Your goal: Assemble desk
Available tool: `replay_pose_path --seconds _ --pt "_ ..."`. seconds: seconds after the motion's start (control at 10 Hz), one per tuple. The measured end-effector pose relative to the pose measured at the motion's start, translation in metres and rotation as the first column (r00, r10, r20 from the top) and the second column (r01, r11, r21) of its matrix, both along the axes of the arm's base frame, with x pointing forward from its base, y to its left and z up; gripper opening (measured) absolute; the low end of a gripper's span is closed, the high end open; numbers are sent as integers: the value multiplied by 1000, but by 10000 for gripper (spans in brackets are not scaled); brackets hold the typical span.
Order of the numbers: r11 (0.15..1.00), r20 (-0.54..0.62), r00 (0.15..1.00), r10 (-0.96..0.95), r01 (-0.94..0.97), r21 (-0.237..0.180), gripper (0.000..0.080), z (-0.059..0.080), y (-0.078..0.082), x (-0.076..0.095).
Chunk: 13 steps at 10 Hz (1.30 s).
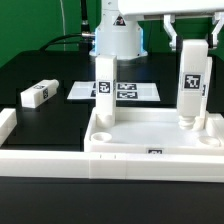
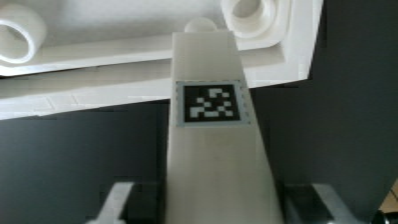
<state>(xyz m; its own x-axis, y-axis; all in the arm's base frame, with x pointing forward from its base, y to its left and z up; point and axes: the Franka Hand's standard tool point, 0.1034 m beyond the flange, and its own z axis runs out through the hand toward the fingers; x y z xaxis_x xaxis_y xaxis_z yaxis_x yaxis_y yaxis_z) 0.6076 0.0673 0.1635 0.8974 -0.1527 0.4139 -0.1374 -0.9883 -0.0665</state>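
And the claw (image 1: 194, 48) is clamped on a white plastic block leg (image 1: 193, 85), fingers (image 2: 121, 200) pressed on either side of it, black-and-white tag facing out! The leg hangs upright at three o'clock in the exterior view, foot in the air above the right side of the large white plastic rectangular tray-like desk top (image 1: 120, 148); it isn't seated. A second upright leg (image 1: 104, 85) holds the tray's ten o'clock corner. Out at nine o'clock a third leg (image 1: 37, 94) lies flat on the black table (image 1: 55, 115), well apart from the tray, and the thin flat white marker board (image 1: 140, 92) lies beyond the tray at twelve.
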Motion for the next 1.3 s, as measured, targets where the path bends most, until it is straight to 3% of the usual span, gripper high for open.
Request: replay_pose_path --seconds 0.2,0.6,1.0,1.3 --pt "1000 1 1000 -1 1 4 290 0 4 -1" --pt "1000 -8 1000 18 -18 13 290 -5 27 -4" --pt "1000 -13 1000 21 -21 9 290 -9 27 -4" --pt "1000 -16 999 28 -28 4 290 -7 28 10"
